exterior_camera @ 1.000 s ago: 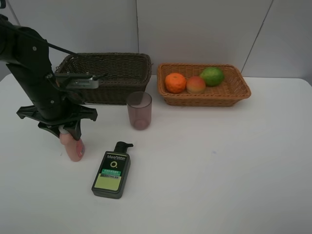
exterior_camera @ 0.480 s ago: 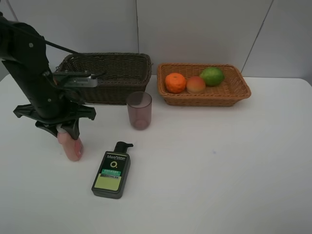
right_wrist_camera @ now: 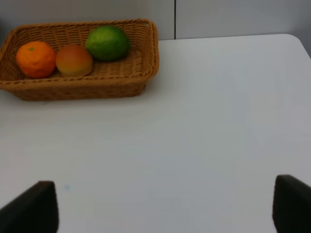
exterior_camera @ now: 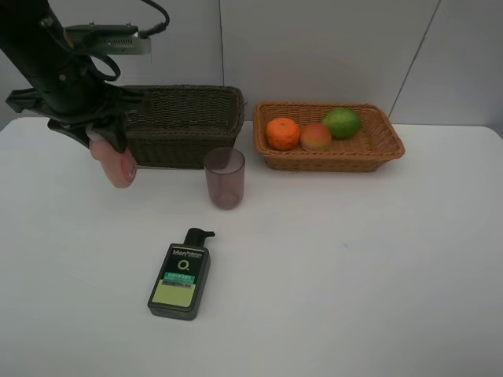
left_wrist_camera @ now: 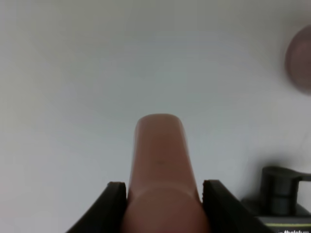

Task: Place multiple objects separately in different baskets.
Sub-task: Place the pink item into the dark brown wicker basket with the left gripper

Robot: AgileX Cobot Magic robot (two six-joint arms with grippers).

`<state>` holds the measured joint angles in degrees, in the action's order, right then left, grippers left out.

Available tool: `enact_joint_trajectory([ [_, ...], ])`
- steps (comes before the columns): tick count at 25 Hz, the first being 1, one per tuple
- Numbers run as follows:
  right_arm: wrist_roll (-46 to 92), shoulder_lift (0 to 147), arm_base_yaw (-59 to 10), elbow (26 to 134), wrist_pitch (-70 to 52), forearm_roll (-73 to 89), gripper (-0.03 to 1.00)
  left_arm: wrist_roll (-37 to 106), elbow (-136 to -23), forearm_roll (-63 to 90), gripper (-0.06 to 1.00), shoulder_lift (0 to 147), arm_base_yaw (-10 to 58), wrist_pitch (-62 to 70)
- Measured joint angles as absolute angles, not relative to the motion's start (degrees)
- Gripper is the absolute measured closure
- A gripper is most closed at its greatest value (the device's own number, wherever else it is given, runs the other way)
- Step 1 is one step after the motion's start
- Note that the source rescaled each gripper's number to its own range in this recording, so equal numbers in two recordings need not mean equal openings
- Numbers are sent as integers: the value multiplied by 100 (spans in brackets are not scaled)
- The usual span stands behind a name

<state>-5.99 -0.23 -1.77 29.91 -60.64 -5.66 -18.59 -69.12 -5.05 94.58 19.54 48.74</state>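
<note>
A second before, we had seen the left gripper (exterior_camera: 108, 148) low over the table (exterior_camera: 354, 259), clamped on the pink bottle (exterior_camera: 119, 167) just left of the pump bottle (exterior_camera: 181, 275). Now the arm had risen and swung back. The bottle hung clear of the tabletop in front of the left end of the dark basket (exterior_camera: 189, 141), not yet over its rim. Everything else lay where it had been.

In the left wrist view, the two black fingers of the left gripper (left_wrist_camera: 164, 187) pressed the sides of the pink bottle (left_wrist_camera: 160, 150), a smooth, round-ended cylinder pointing down. We could not make out its cap. The right gripper (right_wrist_camera: 165, 204) stood spread wide with nothing between its fingers.

The dark basket was a deep rectangle of tight brown wicker. The light basket (exterior_camera: 330, 161) beside it was shallower, with flared orange-tan weave. It held the dimpled orange (exterior_camera: 283, 133), the red-yellow peach (exterior_camera: 316, 137) and the glossy green fruit (exterior_camera: 342, 122) in a row, each touching the next.

The translucent mauve cup (exterior_camera: 225, 177) stood upright just in front of the dark basket's right end. The pump bottle lay flat on the white table, dark and boxy, with a green label and a black spout.
</note>
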Motion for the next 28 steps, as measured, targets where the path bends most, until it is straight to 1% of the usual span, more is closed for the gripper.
enact_joint_trajectory([
  [8,-599,-23,-177,2991,-6064,-566,11,-1870,-7349,-905,50,9458,1954,4445],
  [21,-599,-23,-177,2991,-6064,-566,11,-2003,-7373,-1641,50,9468,1929,2298],
  [28,-599,-23,-177,2991,-6064,-566,11,-2008,-7373,-1936,50,9520,1637,1275],
])
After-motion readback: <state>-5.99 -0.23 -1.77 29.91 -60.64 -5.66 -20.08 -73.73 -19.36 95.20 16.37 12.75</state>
